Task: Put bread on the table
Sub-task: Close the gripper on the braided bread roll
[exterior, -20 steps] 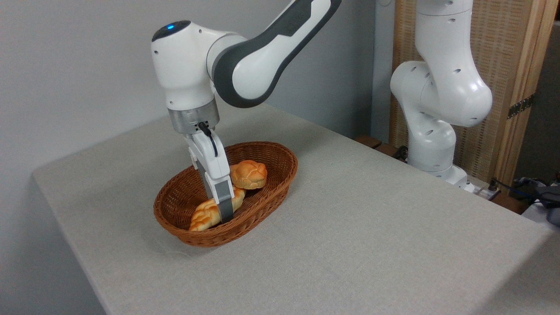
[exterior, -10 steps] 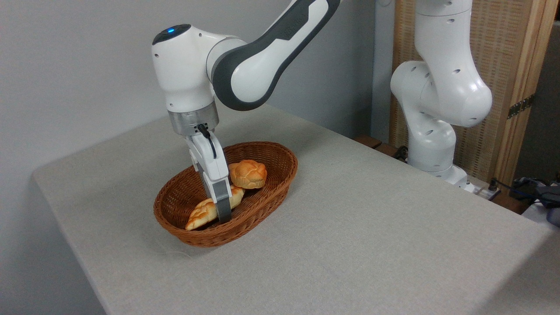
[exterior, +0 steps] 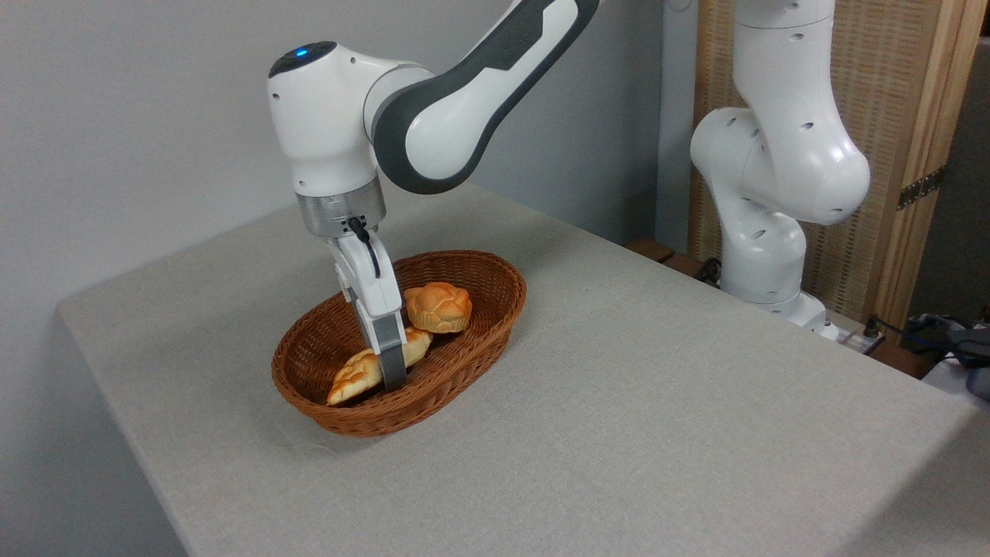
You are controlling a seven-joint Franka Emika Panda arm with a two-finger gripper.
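Note:
The bread [exterior: 352,378], a long golden braided loaf, is inside the brown wicker basket [exterior: 452,384], its left end tilted down towards the near rim. My gripper [exterior: 393,370] reaches down into the basket from above and is closing on the bread around its middle. The near grey finger [exterior: 392,363] covers the loaf's centre and the far finger is hidden behind it. The loaf's underside is hidden, so I cannot tell whether it touches the basket floor. The light-grey table [exterior: 657,402] carries the basket.
A small round orange-brown bun [exterior: 438,306] lies in the basket just right of my gripper. The arm's white base column [exterior: 766,255] stands beyond the table's right edge, with a wooden screen behind it. The table's left edge is well clear of the basket, and its near edge is out of view.
My gripper has come down slightly, and the bread has shifted a little to the left inside the basket. The bun stays where it was.

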